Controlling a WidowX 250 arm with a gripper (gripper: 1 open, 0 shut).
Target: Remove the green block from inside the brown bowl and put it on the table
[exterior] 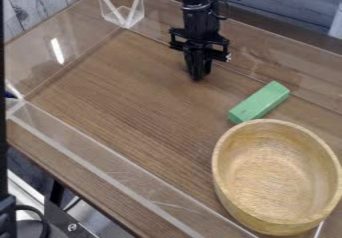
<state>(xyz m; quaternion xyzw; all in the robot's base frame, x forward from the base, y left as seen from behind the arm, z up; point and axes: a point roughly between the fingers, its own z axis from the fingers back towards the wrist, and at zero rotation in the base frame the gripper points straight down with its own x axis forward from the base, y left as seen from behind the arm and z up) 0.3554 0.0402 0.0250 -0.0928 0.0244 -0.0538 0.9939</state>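
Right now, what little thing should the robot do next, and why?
Probably nothing more than lift its pincer straight up and rest. The green block already lies on the table, outside the bowl, which is empty. The pincer is shut, holds nothing and is apart from the block.
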